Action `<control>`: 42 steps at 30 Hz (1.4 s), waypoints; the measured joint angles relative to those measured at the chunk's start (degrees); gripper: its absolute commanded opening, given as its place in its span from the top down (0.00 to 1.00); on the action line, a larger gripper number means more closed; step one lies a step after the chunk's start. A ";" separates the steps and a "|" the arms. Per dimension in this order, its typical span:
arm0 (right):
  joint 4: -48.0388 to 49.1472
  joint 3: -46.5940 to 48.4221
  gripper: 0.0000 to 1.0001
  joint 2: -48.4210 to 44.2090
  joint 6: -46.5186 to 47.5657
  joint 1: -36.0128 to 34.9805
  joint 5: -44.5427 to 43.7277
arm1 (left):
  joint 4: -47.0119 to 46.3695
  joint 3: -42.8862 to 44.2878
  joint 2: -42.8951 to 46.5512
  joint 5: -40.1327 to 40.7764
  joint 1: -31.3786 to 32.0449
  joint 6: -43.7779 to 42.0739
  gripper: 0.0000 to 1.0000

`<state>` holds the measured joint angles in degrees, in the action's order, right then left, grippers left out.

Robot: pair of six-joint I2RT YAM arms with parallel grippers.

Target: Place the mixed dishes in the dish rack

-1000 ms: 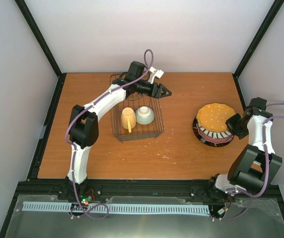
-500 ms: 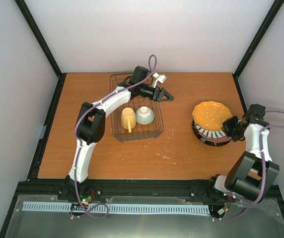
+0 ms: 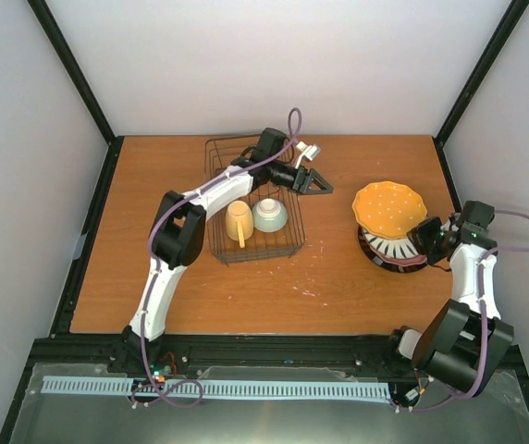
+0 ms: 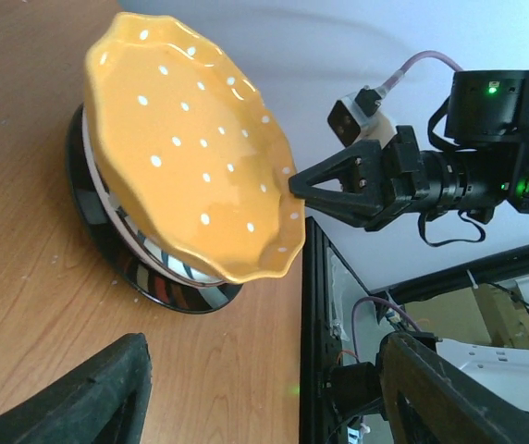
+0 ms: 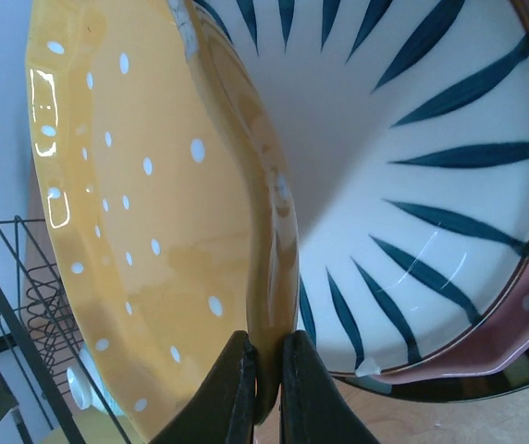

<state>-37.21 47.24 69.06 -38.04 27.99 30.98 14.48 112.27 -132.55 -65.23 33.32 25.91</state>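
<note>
My right gripper (image 5: 266, 370) is shut on the rim of the orange-yellow dotted plate (image 5: 144, 213), which tilts up off the stack. Under it lie the white plate with dark stripes (image 5: 412, 185), the pink plate (image 5: 496, 347) and the black plate (image 4: 167, 291). From above, the dotted plate (image 3: 389, 208) hangs over the stack (image 3: 396, 254), with the right gripper (image 3: 422, 231) at its right edge. The dish rack (image 3: 223, 242) holds the cream mug (image 3: 239, 222) and the pale bowl (image 3: 270, 215). My left gripper (image 3: 320, 185) is open and empty, right of the rack, pointing at the plates.
A black frame rail (image 3: 449, 176) runs along the table's right edge, close behind the plate stack. Bare wood (image 3: 334, 231) lies between the rack and the stack. The rack's wires (image 5: 24, 305) show at the left of the right wrist view.
My right gripper has raised and tilted the dotted plate, carrying it slightly left. My left gripper has reached further right, past the rack toward the plates, and opened a little wider.
</note>
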 measured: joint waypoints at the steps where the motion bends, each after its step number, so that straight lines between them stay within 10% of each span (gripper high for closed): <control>1: 0.42 -0.55 0.97 -0.26 -0.26 0.00 0.48 | -0.59 0.11 -0.24 -0.31 0.22 0.44 0.29; 33: 4.33 -3.48 0.97 -8.22 -5.77 -3.89 8.31 | -12.02 5.79 -8.52 -4.94 5.53 13.05 0.24; 37: 4.90 -3.48 0.97 -8.57 -6.12 -4.94 8.92 | -11.96 8.24 -9.70 -4.92 6.23 13.92 0.44; 40: 5.22 -3.50 0.97 -8.94 -6.58 -5.73 9.31 | -11.93 10.91 -11.10 -4.74 6.69 14.84 0.88; 42: 5.86 -3.69 0.97 -9.05 -5.95 -6.19 8.96 | -11.69 12.41 -12.20 -5.09 6.80 17.18 0.99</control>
<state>-31.35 43.55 60.01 -43.99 21.80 39.94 2.79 124.68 -144.75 -70.32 40.12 43.09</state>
